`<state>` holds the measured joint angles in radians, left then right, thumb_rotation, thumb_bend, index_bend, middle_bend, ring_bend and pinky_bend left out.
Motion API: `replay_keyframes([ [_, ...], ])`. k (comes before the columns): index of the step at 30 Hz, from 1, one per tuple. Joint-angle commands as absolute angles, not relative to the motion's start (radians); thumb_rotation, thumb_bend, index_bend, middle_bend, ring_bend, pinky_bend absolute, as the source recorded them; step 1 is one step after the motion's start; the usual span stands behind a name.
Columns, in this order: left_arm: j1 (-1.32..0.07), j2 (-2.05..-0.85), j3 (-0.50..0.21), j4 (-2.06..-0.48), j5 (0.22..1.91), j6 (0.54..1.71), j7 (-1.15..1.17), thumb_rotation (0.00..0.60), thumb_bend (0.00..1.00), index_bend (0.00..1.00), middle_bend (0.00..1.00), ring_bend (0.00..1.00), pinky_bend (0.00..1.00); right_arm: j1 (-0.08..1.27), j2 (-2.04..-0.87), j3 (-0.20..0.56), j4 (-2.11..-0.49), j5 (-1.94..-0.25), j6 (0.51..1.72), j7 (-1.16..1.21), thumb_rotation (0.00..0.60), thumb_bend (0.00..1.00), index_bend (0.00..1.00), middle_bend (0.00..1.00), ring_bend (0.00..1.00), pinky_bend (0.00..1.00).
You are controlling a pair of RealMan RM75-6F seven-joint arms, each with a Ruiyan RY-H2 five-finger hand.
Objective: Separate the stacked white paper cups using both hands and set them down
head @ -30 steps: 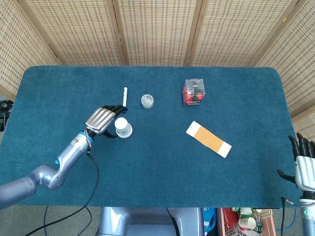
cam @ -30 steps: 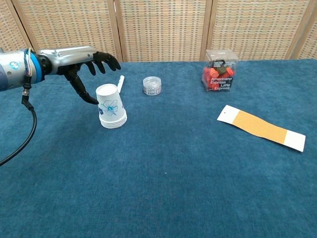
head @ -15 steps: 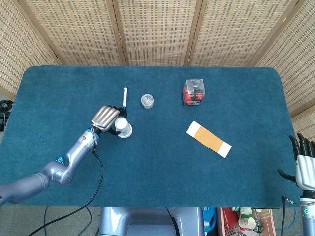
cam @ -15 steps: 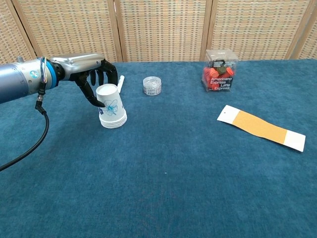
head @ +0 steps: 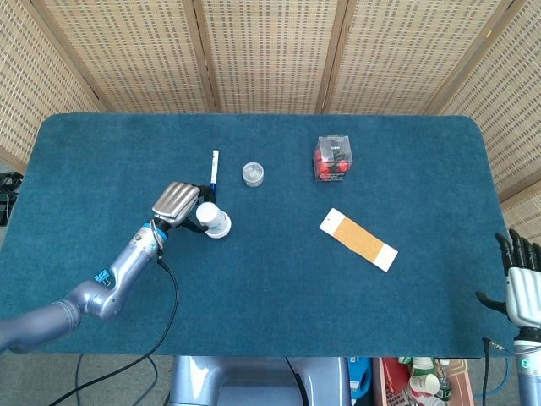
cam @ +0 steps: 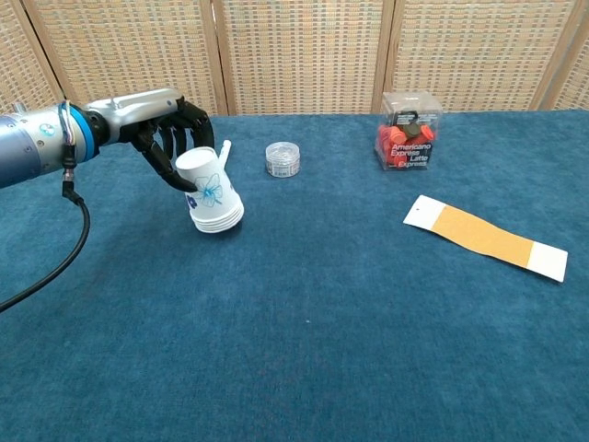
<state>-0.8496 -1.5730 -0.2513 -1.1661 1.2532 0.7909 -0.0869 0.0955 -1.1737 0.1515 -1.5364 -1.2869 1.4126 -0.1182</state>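
Observation:
The stack of white paper cups (cam: pixel 212 191) with a blue flower print stands upside down, left of the table's middle, and leans with its top toward the left. My left hand (cam: pixel 166 129) reaches in from the left and grips the stack's upper part, dark fingers curled round it. In the head view the left hand (head: pixel 176 203) is at the left side of the cups (head: pixel 215 222). My right hand (head: pixel 524 283) hangs off the table's front right corner, fingers apart and holding nothing; the chest view does not show it.
A white pen (cam: pixel 224 153) lies just behind the cups. A small clear jar (cam: pixel 282 158) stands to their right. A clear box of red items (cam: pixel 409 131) stands at the back right. An orange and white paper strip (cam: pixel 485 237) lies on the blue cloth.
My left hand has moved onto the cup stack and its fingers have curled round it. The stack now tilts and has shifted slightly right. The right hand is unmoved.

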Motion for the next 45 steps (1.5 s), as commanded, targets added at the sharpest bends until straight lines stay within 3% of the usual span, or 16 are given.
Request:
replay_keyframes([
  [1,-0.766,-1.464,-0.3,-1.339,1.263,0.807,-0.457,0.6,0.1,0.5,0.48,0.48,0.45,0.097,-1.172,0.142,-1.543,-1.31,1.416,-0.119,0.6,0.0,0.0,0.0,0.0,0.0],
  [11,-0.724,-1.373,-0.304,-1.393,1.393,0.703,-1.17,0.6,0.12,0.5,0.49,0.49,0.45,0.125,-1.174,0.123,-1.532,-1.493,1.485,-0.052,0.6,0.0,0.0,0.0,0.0,0.0],
  [18,-0.769,-1.41,-0.255,-1.351,1.525,0.72,-1.426,0.6,0.12,0.5,0.49,0.49,0.45,0.198,-1.184,0.121,-1.448,-1.655,1.517,0.045,0.6,0.0,0.05,0.03,0.0,0.02],
  [24,-0.835,-1.471,-0.25,-1.325,1.549,0.729,-1.503,0.6,0.12,0.5,0.49,0.49,0.45,0.273,-1.194,0.122,-1.389,-1.76,1.531,0.151,0.6,0.0,0.19,0.12,0.07,0.1],
  [31,-0.913,-1.525,-0.265,-1.321,1.516,0.698,-1.512,0.6,0.13,0.5,0.49,0.49,0.45,0.37,-1.223,0.126,-1.35,-1.834,1.512,0.216,0.6,0.04,0.32,0.12,0.08,0.11],
  [45,-0.968,-1.575,-0.28,-1.301,1.44,0.668,-1.509,0.6,0.13,0.5,0.49,0.49,0.45,0.557,-1.369,0.168,-1.311,-1.923,1.495,0.214,0.6,0.19,0.42,0.15,0.07,0.15],
])
